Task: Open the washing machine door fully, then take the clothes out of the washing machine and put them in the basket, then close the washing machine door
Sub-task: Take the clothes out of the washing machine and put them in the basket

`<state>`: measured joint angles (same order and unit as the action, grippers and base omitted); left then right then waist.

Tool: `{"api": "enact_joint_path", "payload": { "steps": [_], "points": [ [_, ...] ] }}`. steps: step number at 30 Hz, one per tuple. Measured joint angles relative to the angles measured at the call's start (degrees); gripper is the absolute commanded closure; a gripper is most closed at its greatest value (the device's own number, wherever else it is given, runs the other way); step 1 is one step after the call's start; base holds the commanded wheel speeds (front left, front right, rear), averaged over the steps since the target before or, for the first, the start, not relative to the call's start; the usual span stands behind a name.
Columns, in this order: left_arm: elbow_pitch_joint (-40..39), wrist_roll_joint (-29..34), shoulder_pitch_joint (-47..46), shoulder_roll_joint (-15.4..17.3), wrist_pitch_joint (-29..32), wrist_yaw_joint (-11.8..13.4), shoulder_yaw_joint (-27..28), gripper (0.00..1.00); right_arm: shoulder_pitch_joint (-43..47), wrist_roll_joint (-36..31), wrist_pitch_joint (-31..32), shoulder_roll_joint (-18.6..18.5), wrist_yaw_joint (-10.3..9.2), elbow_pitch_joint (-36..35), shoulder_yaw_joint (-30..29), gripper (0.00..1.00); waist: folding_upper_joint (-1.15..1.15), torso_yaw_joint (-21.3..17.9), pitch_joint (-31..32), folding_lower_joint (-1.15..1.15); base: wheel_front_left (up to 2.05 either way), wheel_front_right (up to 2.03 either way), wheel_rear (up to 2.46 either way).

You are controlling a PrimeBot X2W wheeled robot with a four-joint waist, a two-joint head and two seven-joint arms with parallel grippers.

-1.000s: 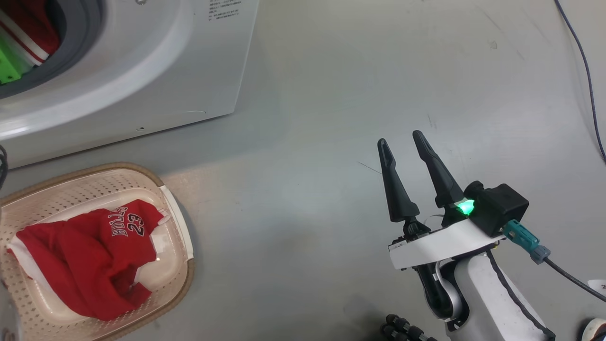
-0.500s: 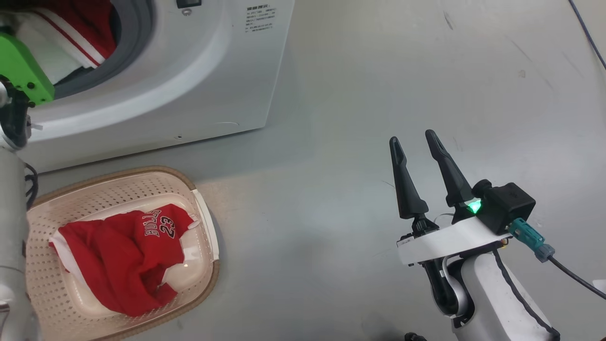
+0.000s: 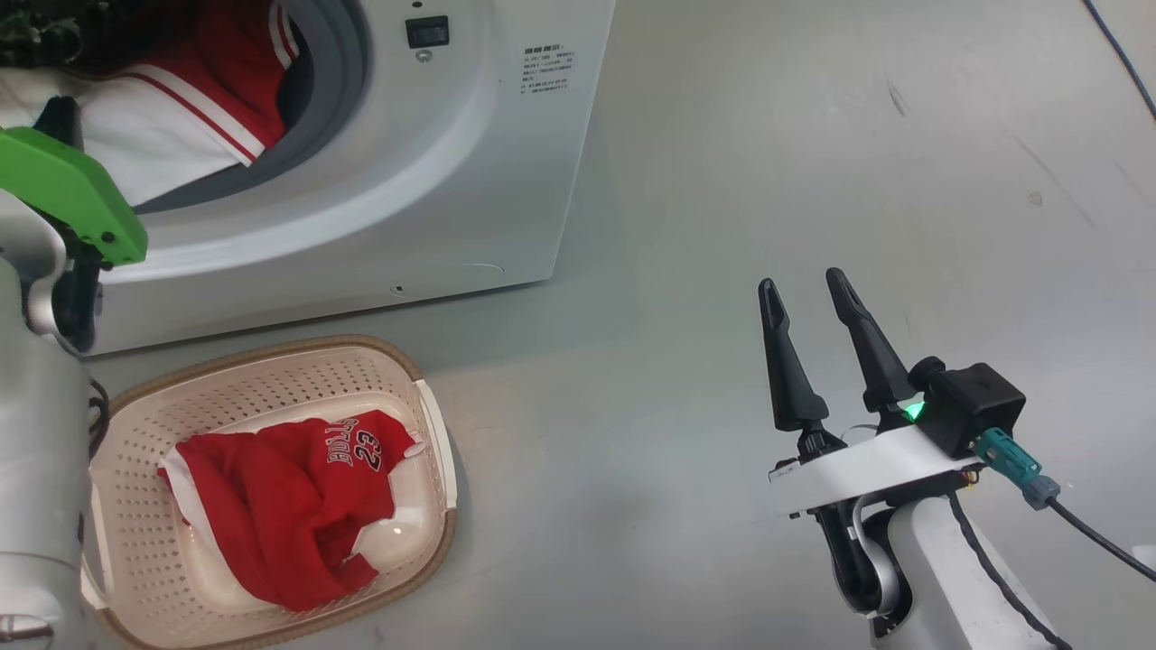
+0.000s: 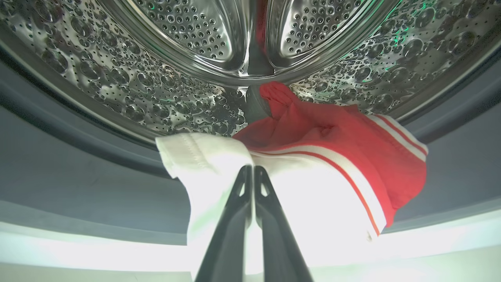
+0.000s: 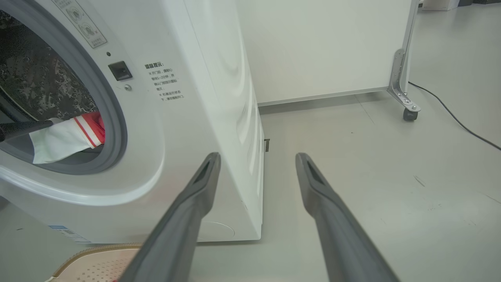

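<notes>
The white washing machine (image 3: 433, 162) stands at the upper left with its mouth uncovered; the washing machine door is out of view. A red and white jersey (image 4: 321, 156) hangs over the grey gasket (image 4: 78, 168) out of the steel drum (image 4: 156, 90). My left gripper (image 4: 250, 169) is shut on that jersey's white part. My left arm with its green plate (image 3: 63, 194) reaches into the mouth. Below it, the cream basket (image 3: 271, 348) holds another red jersey (image 3: 289, 506) marked 23. My right gripper (image 3: 799, 282) hovers open over the floor, right of the machine, holding nothing.
Grey floor (image 3: 686, 181) stretches to the right of the machine. A dark cable (image 3: 1120, 54) runs along the far right. Behind the machine stands a white panel with a caster wheel (image 5: 407, 113), and a cable (image 5: 450, 113) lies past it.
The head camera has swung, so machine and basket sit further right in the picture. My left arm's green plate has come further into view, and more white fabric hangs over the gasket.
</notes>
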<state>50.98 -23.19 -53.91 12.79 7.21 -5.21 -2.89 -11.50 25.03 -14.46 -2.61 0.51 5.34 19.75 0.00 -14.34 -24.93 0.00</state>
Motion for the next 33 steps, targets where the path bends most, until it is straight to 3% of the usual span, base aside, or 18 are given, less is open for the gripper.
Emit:
{"api": "enact_joint_path", "payload": {
  "steps": [24, 33],
  "points": [
    [-8.3, 3.3, 12.1, -1.7, -20.2, -1.7, -6.8, 1.00, 5.0, -1.0, 0.0, 0.0, 1.40, 1.9, -2.7, 0.00, 0.00, 4.5, 8.8, 0.00, 0.00, 0.00, 0.00],
    [-14.4, 3.4, 14.9, -1.5, -21.5, -1.7, -6.7, 1.00, 6.4, -1.4, 0.0, 0.0, 1.43, 1.9, -4.2, 0.00, 0.00, 6.1, 10.8, 0.00, 0.00, 0.00, 0.00]
  ]
}}
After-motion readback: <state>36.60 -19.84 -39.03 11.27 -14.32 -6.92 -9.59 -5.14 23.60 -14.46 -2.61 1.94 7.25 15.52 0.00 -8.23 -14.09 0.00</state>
